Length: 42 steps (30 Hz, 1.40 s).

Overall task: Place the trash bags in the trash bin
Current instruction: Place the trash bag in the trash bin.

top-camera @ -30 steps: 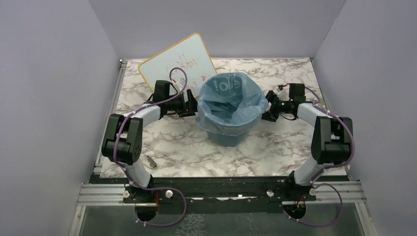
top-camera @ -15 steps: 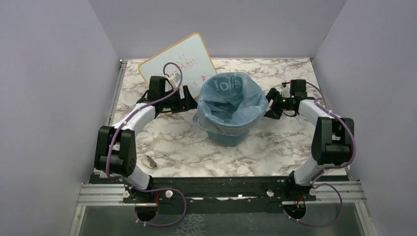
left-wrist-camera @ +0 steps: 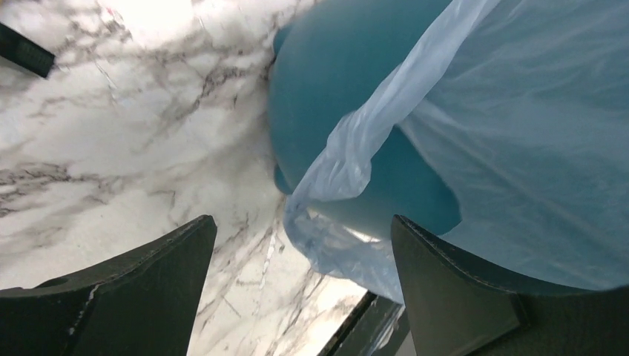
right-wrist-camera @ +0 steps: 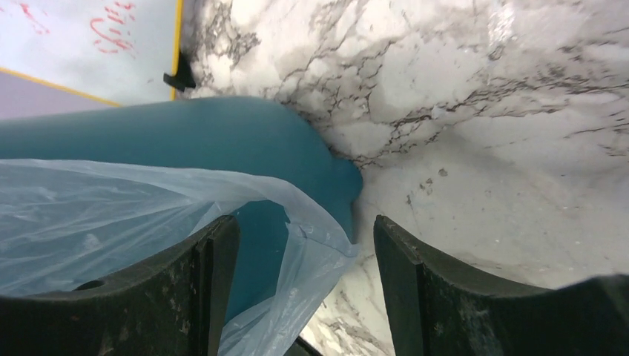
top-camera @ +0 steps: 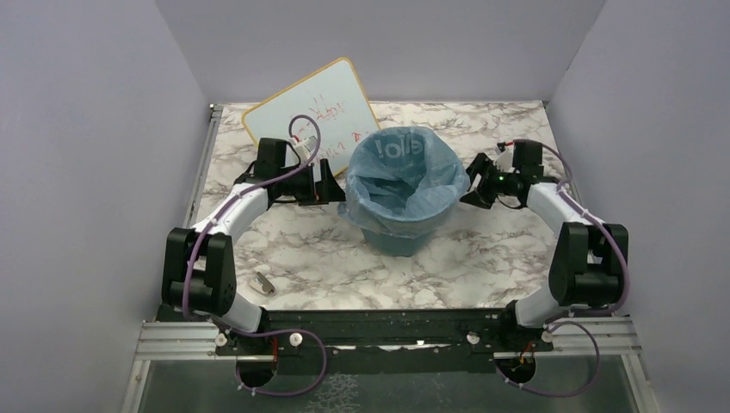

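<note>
The teal trash bin (top-camera: 405, 241) stands at mid-table with the pale-blue trash bag (top-camera: 405, 172) lining it, its film folded out over the rim. My left gripper (top-camera: 331, 185) is just left of the bin, open and off the film. In the left wrist view a twisted fold of the bag (left-wrist-camera: 348, 156) hangs down the bin wall (left-wrist-camera: 334, 74) ahead of the open left gripper (left-wrist-camera: 304, 222). My right gripper (top-camera: 472, 191) is at the bin's right side. In the right wrist view a loose flap of bag (right-wrist-camera: 311, 259) hangs between the wide-apart fingers of that gripper (right-wrist-camera: 305, 222), unclamped, beside the bin (right-wrist-camera: 185, 130).
A whiteboard (top-camera: 310, 116) with red writing leans at the back left, close behind the left arm. A small grey object (top-camera: 264, 282) lies on the marble table (top-camera: 327, 258) near the left arm's base. Grey walls enclose both sides and the back.
The left gripper has backed away leftward from the bin and opened wider, off the bag's edge. The right arm has shifted slightly right. The bag stays draped over the rim.
</note>
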{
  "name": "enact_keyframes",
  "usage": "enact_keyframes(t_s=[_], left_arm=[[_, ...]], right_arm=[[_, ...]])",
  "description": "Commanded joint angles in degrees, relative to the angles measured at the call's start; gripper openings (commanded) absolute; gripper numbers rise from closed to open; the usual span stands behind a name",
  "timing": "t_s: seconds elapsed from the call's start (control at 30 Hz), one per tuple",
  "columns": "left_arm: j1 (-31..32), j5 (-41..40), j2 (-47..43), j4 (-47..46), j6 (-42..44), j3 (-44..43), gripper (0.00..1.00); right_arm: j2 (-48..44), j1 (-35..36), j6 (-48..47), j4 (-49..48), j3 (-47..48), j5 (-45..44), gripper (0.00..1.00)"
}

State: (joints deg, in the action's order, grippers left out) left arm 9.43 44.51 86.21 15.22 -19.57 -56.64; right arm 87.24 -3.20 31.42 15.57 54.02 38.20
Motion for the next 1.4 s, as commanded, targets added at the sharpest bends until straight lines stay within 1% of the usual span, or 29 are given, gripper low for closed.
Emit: enact_keyframes(t_s=[0.0,0.13,0.2,0.27,0.4,0.5,0.57,0.73,0.8,0.87,1.0,1.07,1.17,1.27,1.37], left_arm=[[-0.1,4.2,2.0,5.9,6.1,-1.0,0.88],[0.6,4.8,4.0,5.2,5.1,-0.9,0.88],[1.6,1.8,4.9,4.0,3.6,-1.0,0.87],[2.5,-0.2,5.8,-0.1,0.9,0.1,0.87],[3.4,-1.1,8.3,-5.7,-4.1,1.1,0.83],[4.4,-2.9,9.1,-6.3,-4.8,1.6,0.80],[4.9,-4.0,8.8,-6.3,-4.6,2.6,0.78],[5.1,-6.5,7.1,-6.9,-5.5,5.0,0.77],[5.1,-6.3,6.2,-7.6,-5.9,5.2,0.77],[5.1,-6.5,5.4,-7.5,-5.7,5.1,0.77],[5.1,-8.1,4.3,-6.3,-5.0,5.5,0.75],[5.1,-8.6,3.3,-6.4,-5.1,6.5,0.75],[5.1,-7.9,2.3,-7.2,-5.8,7.1,0.75],[5.1,-7.1,1.7,-7.3,-5.9,6.6,0.75],[5.1,-7.0,0.9,-7.3,-6.1,6.5,0.75]], right_arm=[[2.1,-0.2,-1.6,0.6,0.7,6.7,0.72],[4.3,-0.2,-1.7,2.6,0.7,6.7,0.72],[5.6,-0.2,-1.8,3.5,0.6,7.5,0.72],[5.4,-0.2,-1.1,3.5,-0.2,5.7,0.72],[2.7,-0.2,0.6,6.6,0.0,-4.5,0.73],[-1.0,-0.3,0.5,8.2,-0.1,-12.6,0.74],[-4.1,-0.3,-0.1,8.8,0.1,-16.4,0.75],[-11.4,-0.3,-4.6,14.1,5.5,-28.7,0.77],[-15.0,-0.3,-6.3,14.1,7.0,-31.7,0.78],[-18.7,-0.3,-7.2,12.5,7.5,-32.8,0.78],[-23.9,-0.3,-8.5,9.6,8.0,-29.7,0.78],[-24.7,-0.3,-9.1,9.4,9.4,-24.8,0.78],[-24.1,-0.3,-12.4,8.5,13.6,-10.6,0.76],[-22.5,-0.3,-9.3,7.2,18.0,-0.8,0.75],[-20.0,-0.2,-6.5,5.4,21.8,9.5,0.67]])
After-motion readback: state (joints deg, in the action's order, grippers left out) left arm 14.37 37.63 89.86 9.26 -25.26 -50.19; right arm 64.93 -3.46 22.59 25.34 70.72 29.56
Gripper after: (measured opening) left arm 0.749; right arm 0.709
